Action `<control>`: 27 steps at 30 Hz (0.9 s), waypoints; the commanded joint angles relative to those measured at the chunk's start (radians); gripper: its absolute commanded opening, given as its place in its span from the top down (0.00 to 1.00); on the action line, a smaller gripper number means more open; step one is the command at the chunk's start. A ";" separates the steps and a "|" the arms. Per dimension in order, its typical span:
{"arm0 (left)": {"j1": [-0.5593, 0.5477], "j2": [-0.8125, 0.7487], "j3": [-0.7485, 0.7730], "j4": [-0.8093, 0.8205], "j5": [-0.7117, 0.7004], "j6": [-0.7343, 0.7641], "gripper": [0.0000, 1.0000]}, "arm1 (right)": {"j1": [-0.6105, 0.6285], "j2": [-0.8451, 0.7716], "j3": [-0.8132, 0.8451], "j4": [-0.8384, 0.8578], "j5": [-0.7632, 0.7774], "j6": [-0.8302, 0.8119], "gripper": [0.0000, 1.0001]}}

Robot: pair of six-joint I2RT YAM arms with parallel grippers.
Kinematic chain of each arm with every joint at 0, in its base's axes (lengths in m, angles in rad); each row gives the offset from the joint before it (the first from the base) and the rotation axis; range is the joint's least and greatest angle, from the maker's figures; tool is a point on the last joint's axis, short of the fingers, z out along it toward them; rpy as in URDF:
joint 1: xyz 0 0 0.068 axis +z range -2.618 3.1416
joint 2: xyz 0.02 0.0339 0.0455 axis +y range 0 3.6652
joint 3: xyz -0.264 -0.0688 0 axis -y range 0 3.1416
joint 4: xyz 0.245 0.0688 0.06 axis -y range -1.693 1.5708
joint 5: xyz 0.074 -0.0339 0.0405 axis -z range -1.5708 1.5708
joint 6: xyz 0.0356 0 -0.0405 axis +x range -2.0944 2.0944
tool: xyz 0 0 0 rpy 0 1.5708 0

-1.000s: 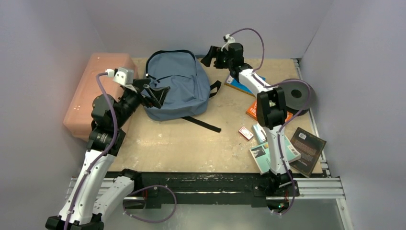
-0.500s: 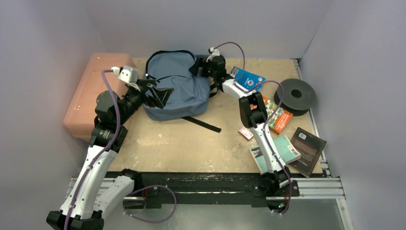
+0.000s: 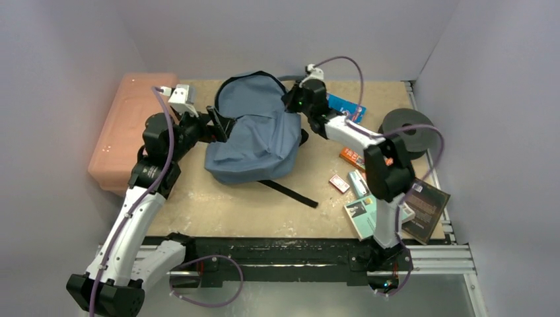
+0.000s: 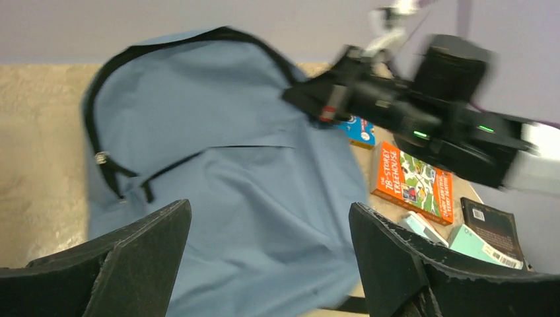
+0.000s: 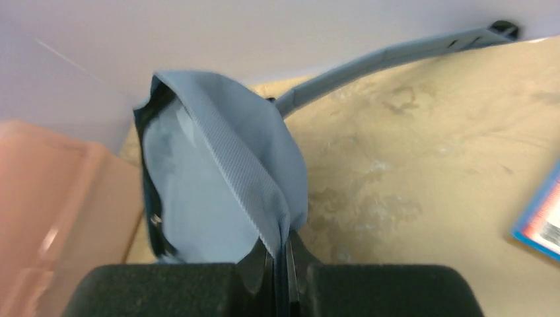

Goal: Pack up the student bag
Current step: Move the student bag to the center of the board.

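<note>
- The pink box (image 3: 129, 132) sits at the 9 o'clock edge of the table (image 3: 264, 205), out of the way
- The left gripper (image 3: 221, 124) is spread wide and holds nothing. It hangs just beside the 9 o'clock side of the bag and points at it. I think it is waiting to grab that side
- The student bag (image 3: 254, 135) lies near 12 o'clock on the table. Its 1 o'clock edge is lifted up, so the soft cloth bunches and sags. I cannot tell if the big zip is open
- The right gripper (image 5: 280, 254) is pinched tight on a fold of the bag's blue cloth at that 1 o'clock edge. I think it pulls there to drag the bag towards the middle of the table
- The orange book (image 4: 413, 181) and other books and small packs lie from 2 to 4 o'clock, apart from the bag. None is inside yet, so the packing has hardly begun
- The black reel (image 3: 404, 131) rests at 2 o'clock, near the wall
</note>
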 commanded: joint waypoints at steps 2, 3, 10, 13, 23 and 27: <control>0.001 0.077 0.098 -0.130 -0.124 -0.082 0.13 | 0.006 -0.425 -0.527 0.302 0.119 0.225 1.00; 0.001 0.106 0.106 -0.152 -0.131 -0.110 0.15 | 0.013 -0.471 -0.652 0.367 0.123 0.251 1.00; 0.003 0.166 -0.029 -0.211 -0.080 -0.383 0.20 | 0.016 -0.643 -0.879 0.318 0.144 0.058 1.00; 0.023 0.133 -0.165 -0.144 -0.031 -0.473 0.20 | -0.015 -0.662 -0.836 0.163 0.142 -0.133 0.95; 0.097 0.481 0.172 -0.297 0.023 -0.263 0.12 | -0.037 -0.640 -0.580 -0.287 0.284 -0.268 0.30; 0.099 0.707 0.316 -0.259 0.074 -0.176 0.13 | -0.004 -0.678 -0.539 -0.268 0.191 -0.286 0.30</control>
